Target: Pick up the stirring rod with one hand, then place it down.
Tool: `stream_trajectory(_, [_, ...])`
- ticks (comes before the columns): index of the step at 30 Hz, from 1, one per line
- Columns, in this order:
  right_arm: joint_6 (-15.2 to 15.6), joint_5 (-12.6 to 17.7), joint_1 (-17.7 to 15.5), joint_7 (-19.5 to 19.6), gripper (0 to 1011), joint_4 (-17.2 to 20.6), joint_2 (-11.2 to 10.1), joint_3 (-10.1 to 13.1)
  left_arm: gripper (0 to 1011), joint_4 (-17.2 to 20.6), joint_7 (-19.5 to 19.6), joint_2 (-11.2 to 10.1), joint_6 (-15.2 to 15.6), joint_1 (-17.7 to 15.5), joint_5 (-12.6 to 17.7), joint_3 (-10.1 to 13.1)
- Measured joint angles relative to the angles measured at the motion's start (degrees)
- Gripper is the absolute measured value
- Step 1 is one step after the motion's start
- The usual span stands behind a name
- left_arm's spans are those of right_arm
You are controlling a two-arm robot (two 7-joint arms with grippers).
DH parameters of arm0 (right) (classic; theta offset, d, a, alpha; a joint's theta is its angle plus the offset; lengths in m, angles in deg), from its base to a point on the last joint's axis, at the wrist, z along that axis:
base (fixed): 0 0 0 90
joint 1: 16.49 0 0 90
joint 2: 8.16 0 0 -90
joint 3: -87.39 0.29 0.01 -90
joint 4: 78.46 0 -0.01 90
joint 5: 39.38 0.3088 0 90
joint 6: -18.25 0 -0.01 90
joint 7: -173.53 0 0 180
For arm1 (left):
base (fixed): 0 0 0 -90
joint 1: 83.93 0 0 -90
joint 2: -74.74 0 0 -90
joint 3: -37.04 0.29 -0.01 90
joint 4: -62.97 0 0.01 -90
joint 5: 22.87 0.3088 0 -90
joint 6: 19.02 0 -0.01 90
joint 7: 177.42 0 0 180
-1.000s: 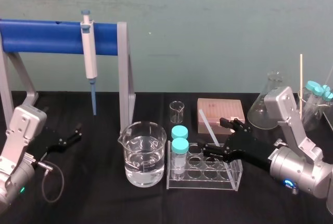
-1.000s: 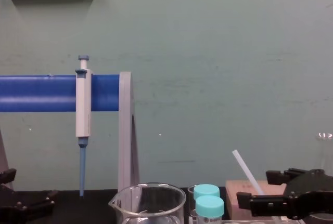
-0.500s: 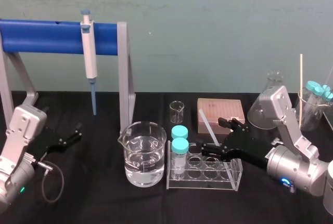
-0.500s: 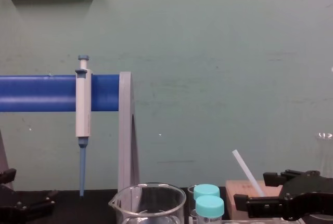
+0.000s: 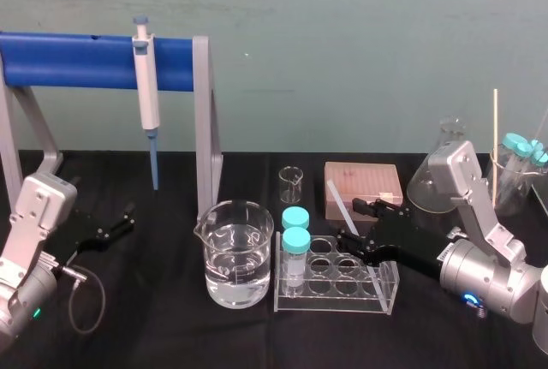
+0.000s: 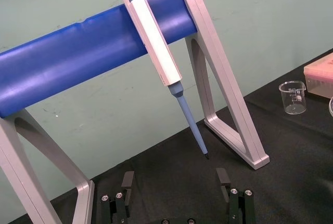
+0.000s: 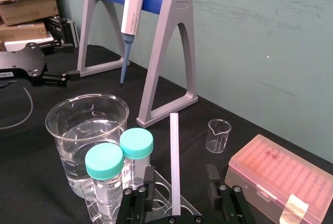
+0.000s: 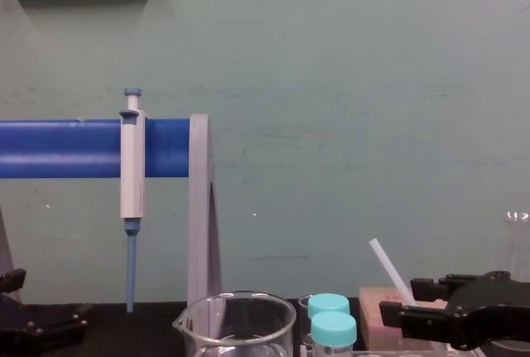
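The stirring rod point(image 5: 336, 195) leaned in the clear tube rack point(image 5: 342, 296), its lower end seemingly down in a well and its top tipped back toward the pink tip box point(image 5: 363, 182). The right gripper point(image 5: 348, 219) had crept leftward over the last second and now was drawing its fingers together, the rod between them. Neither pad looked to be touching it yet. I judged the reach done, with the squeeze left before any lift. The capped tubes point(image 5: 296, 232) and the water beaker point(image 5: 238, 253) sat near, close enough to bump. The left gripper point(image 5: 118, 222) lay parked by the blue stand point(image 5: 86, 61), spread and empty.
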Motion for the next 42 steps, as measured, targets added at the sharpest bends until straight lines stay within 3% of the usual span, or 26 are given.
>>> stream_trajectory(14, [-0.05, 0.05, -0.06, 0.0, 191, 0.06, -0.05, 0.01, 1000, 0.0, 0.0, 0.0, 0.01, 0.0, 0.0, 0.0])
stream_trajectory(19, [-0.05, 0.08, -0.06, 0.0, 74, 0.07, -0.05, 0.01, 1000, 0.0, 0.0, 0.0, 0.0, 0.0, 0.0, 0.0])
stream_trajectory(28, [-0.63, 0.22, -0.39, 0.01, 68, 0.07, 0.17, 0.42, 1000, 0.0, 0.0, 0.0, 0.0, 0.0, 0.0, 0.0])
stream_trajectory(42, [-10.15, 1.68, -4.45, -0.32, 68, 0.75, 2.37, 3.92, 1000, 0.0, 0.0, 0.0, 0.0, 0.0, 0.0, 0.0])
